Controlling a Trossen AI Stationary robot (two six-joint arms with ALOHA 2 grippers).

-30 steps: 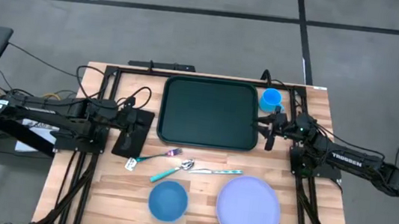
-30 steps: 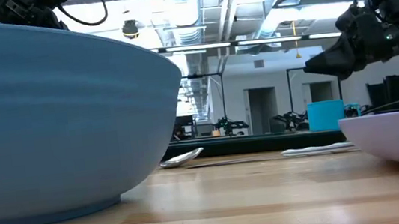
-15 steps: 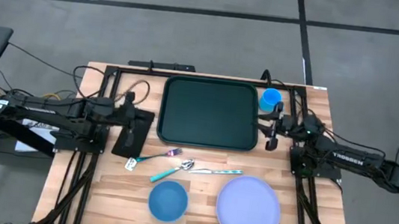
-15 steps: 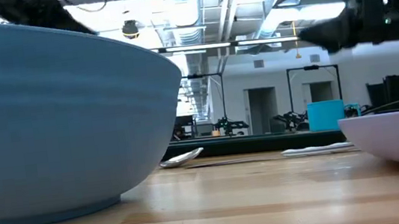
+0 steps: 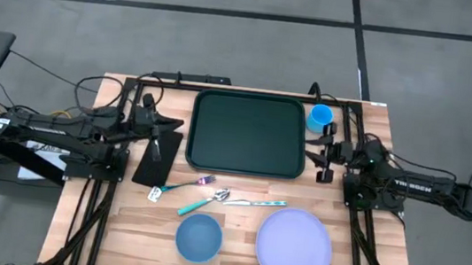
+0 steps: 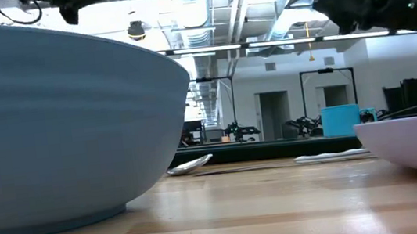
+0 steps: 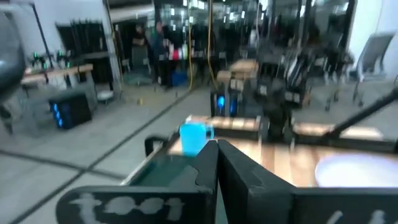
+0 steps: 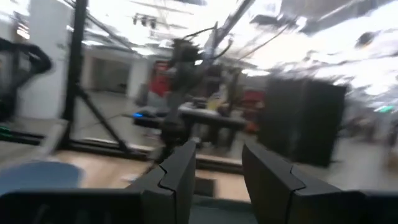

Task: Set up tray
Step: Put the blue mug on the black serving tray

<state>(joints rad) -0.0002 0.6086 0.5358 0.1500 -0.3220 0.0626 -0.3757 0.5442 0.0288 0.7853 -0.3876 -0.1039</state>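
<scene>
The dark green tray (image 5: 247,134) lies flat at the table's far middle, with nothing on it. My left gripper (image 5: 155,144) hangs shut above the table, just left of the tray, pointing level toward it (image 7: 216,163). My right gripper (image 5: 323,158) hovers open off the tray's right edge, nothing between its fingers (image 8: 221,177). A blue cup (image 5: 320,118) stands at the tray's far right corner. A blue bowl (image 5: 199,237) and a lavender plate (image 5: 294,248) rest near the front edge. A fork (image 5: 185,184), a spoon (image 5: 205,202) and a knife (image 5: 255,202) lie between them and the tray.
A flat black rectangular piece (image 5: 158,159) lies on the table under my left gripper. Black frame rails (image 5: 124,102) run along the table's left and right sides. Bare wood shows at the near left corner (image 5: 108,234).
Both grippers have risen from the table and tipped up from slanting down to about level. My right gripper is still off the tray's right edge. Neither gripper has opened or shut; tray, dishes and cutlery have stayed put.
</scene>
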